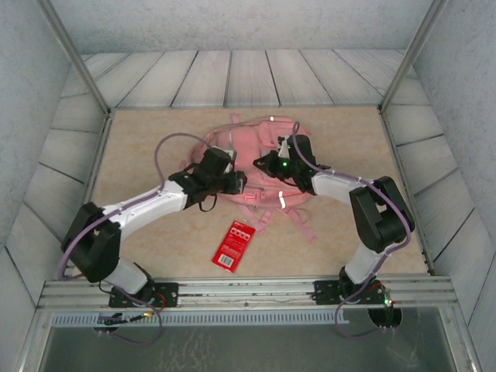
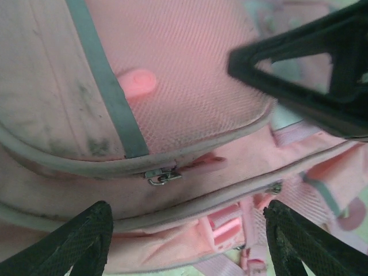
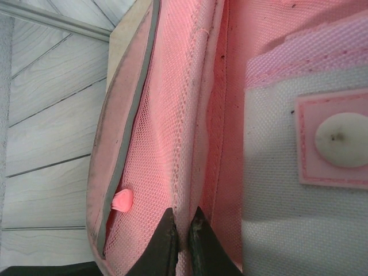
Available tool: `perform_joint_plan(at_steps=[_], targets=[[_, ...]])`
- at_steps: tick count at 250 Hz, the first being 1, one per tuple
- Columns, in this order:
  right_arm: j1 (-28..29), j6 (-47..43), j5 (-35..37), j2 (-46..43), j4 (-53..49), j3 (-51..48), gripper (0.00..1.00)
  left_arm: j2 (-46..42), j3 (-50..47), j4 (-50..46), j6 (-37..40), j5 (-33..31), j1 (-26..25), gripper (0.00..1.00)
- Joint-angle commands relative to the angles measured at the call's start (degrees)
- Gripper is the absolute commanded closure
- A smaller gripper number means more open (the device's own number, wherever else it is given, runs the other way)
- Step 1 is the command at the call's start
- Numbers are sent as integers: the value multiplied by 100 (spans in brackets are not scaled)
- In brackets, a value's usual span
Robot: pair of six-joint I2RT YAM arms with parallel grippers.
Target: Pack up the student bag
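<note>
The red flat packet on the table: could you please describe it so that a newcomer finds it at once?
Find the large pink fabric backpack in the middle of the beige tabletop. Between it and the table's near edge lies a flat red rectangular packet with white print. It alone is red among pink fabric and beige surface.
</note>
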Motion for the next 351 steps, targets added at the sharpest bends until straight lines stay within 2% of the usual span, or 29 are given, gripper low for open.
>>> perform_joint_plan(at_steps=[1, 86, 132, 165, 204, 236, 263, 291, 327, 351], targets=[[-4, 53, 133, -369, 645, 10, 100, 253, 299, -76, -112, -328, -45, 30], [-2, 145, -160, -328, 937, -130, 100, 619, 461, 272, -442, -300, -34, 33], [11, 123, -217, -447, 977, -225, 100, 971, 666, 166, -566, -430, -30, 45], [11, -40, -144, -529, 807, -208, 100, 906, 615, 162, -561, -436, -29, 61], [3, -215, -231, -454, 676, -87, 100, 716, 511, 78, -516, -405, 50, 71], [-37, -1158, -394, -253, -498, 613, 100, 491, 323, 57, -471, -300, 175, 86], [-197, -1749, -474, -120, -1372, 1054, 100, 190, 75, 58, -402, -153, 332, 94], [-608, -2084, -893, -61, -1737, 1236, 100, -148, -160, -79, -182, -115, 526, 98], [-1213, -2966, -1305, 347, -3107, 1983, 100, -424, -281, -418, 252, -3, 791, 100], [-1401, -3518, -1548, 634, -3803, 2421, 100, -469, -217, -632, 655, 179, 859, 100]])
